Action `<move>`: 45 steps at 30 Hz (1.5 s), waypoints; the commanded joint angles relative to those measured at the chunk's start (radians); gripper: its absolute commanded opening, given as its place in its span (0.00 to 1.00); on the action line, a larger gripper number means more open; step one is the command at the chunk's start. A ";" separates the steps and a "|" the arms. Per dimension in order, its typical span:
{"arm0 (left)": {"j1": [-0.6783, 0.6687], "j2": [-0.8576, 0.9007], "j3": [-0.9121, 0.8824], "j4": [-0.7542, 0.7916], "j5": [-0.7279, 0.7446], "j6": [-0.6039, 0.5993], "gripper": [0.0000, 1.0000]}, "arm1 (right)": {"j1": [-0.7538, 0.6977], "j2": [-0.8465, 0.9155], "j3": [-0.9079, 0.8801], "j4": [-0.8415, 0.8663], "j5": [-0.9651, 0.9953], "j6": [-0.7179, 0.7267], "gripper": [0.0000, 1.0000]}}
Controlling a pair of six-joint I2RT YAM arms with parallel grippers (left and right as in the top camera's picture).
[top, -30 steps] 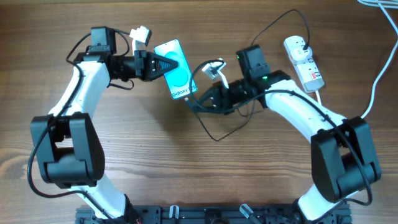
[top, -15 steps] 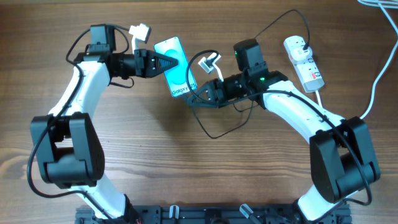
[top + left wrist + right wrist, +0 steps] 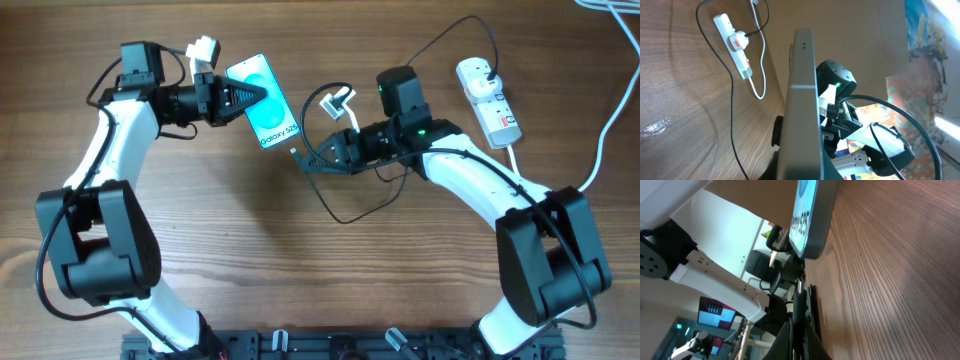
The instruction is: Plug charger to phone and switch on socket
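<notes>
Teal phone [image 3: 262, 100], clamped in left gripper [image 3: 238, 101], has shifted left vs 0.5 s ago; right gripper [image 3: 312, 162] pinches charger [image 3: 296, 154] tip, now apart from it, so realign needed; socket [image 3: 487, 100] untouched.

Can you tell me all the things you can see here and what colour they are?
phone: one, teal screen, upper left of middle, in the left gripper.
charger: one, thin black cable, loops from the right gripper to its white plug in the socket.
socket: one, white with a red mark, upper right.
thick white cord: one, white, right edge.
table: one, brown wood, under everything.
left gripper: one, black, shut on the phone.
right gripper: one, black, shut on the charger near its tip.
</notes>
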 commanded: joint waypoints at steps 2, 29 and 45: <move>0.001 -0.041 0.006 0.004 0.044 -0.031 0.04 | 0.002 -0.007 -0.005 0.046 -0.023 0.063 0.04; 0.001 -0.041 0.006 0.008 0.044 -0.030 0.04 | 0.035 0.038 -0.005 0.158 -0.015 0.234 0.04; 0.001 -0.041 0.006 0.007 0.044 -0.030 0.04 | 0.021 0.038 -0.005 0.209 0.019 0.286 0.04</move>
